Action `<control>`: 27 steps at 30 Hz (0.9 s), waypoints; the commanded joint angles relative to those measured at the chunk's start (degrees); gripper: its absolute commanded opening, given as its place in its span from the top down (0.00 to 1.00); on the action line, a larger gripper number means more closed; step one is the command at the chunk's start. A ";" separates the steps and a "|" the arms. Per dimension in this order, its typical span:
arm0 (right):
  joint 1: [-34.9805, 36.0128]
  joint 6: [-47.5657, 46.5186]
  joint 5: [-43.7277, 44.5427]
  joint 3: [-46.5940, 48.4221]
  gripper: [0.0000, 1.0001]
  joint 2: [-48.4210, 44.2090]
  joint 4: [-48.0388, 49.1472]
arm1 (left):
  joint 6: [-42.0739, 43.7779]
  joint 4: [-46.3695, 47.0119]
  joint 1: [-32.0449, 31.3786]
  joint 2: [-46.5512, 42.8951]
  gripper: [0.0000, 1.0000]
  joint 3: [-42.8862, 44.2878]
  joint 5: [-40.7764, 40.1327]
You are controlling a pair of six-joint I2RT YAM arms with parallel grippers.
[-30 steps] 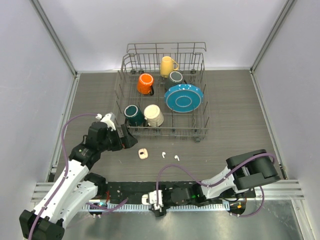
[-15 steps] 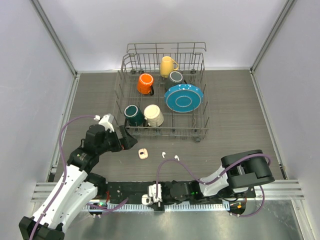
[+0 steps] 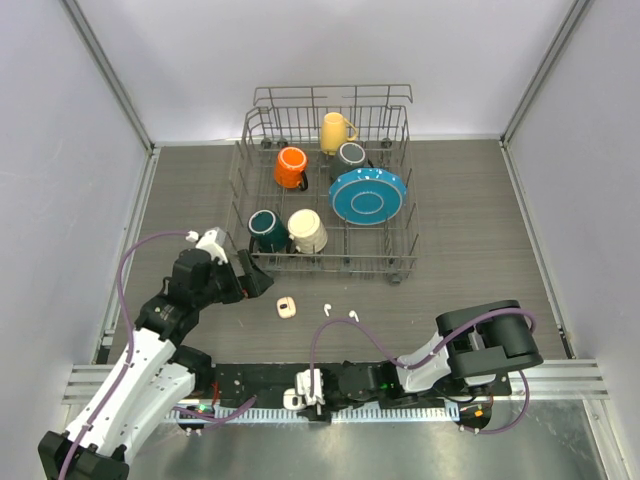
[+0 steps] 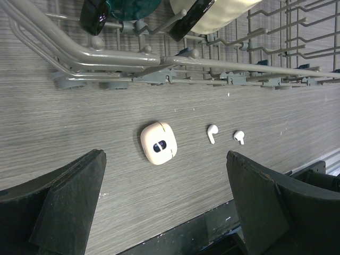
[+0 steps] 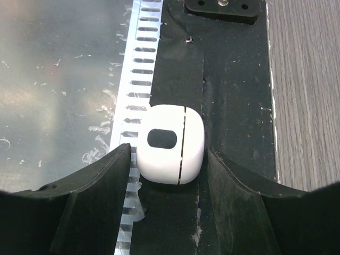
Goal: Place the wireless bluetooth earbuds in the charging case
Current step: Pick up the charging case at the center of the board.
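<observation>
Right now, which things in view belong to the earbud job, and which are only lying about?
For the job:
two earbuds
beige case beside them
white case on the near rail

Lying about:
dish rack
five mugs in it
teal plate

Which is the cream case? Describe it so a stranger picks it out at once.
Start at the wire dish rack; on the wood table just in front of its near edge lies the cream case, left of two white earbuds. It is a cream rounded square with a dark oval, unlike the white case in the right gripper.
</observation>
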 commanded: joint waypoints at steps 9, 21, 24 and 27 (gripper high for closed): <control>-0.15 0.79 1.74 1.05 0.52 1.40 2.25 | -6.33 3.45 0.38 -6.98 0.00 -2.99 -2.92; -0.07 -7.37 13.42 2.63 0.99 -16.66 -10.92 | -11.16 9.25 0.30 -8.04 0.00 -4.13 2.35; -0.07 -11.06 19.22 2.71 0.99 -25.72 -17.77 | -12.31 12.32 0.38 -9.35 0.00 -4.22 4.36; -0.15 -13.18 24.76 3.15 0.99 -31.98 -25.07 | -13.10 17.24 0.30 -10.24 0.00 -4.74 9.52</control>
